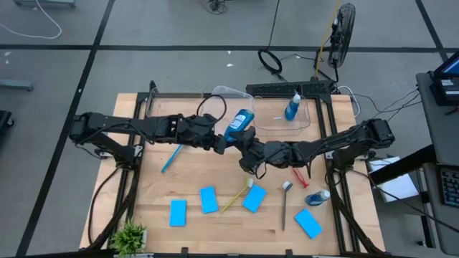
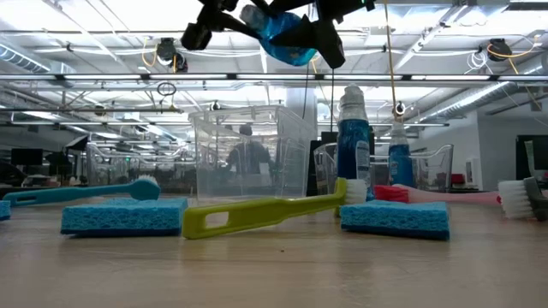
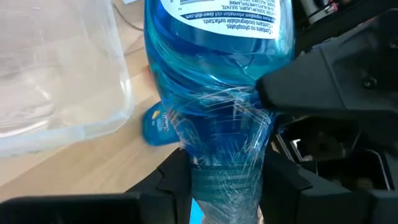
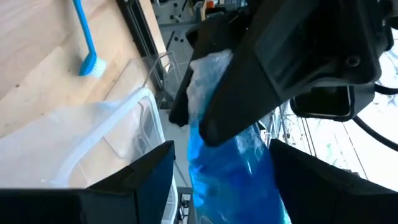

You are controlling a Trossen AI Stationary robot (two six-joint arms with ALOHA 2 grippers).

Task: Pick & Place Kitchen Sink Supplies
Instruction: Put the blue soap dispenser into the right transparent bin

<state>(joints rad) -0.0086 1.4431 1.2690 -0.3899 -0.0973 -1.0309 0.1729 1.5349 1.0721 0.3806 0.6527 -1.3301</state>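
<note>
Above mid-table, a bottle (image 1: 239, 123) of blue liquid hangs in the air between both arms. Left gripper (image 3: 219, 177) is clamped on its neck end, fingers (image 3: 177, 180) pressed to both sides of the crinkled plastic. Right gripper (image 4: 221, 165) has its fingers spread wide around the bottle body, not squeezing it; the low view shows the bottle (image 2: 287, 36) tilted, well above the wood.

Second bottle (image 1: 292, 107) stands upright inside the clear tub (image 1: 305, 122) at the back right. Another clear tub (image 1: 228, 93) sits just behind the held bottle. Third bottle (image 1: 318, 196) stands upright at the right edge of the table, near the red brush (image 1: 299, 175).

Blue brush (image 1: 171, 158) lies on the left part, under the left arm. Yellow brush (image 1: 235, 197) lies diagonally at front centre, between two sponges (image 1: 209, 200) (image 1: 254, 198). Grey brush (image 1: 285, 204) lies just right of those. One more sponge (image 1: 178, 212) is front left, another (image 1: 308, 223) front right. Green plant (image 1: 129, 235) sits at the front left corner.

Fourth bottle stands in front of the tubs, left of the red brush.
</note>
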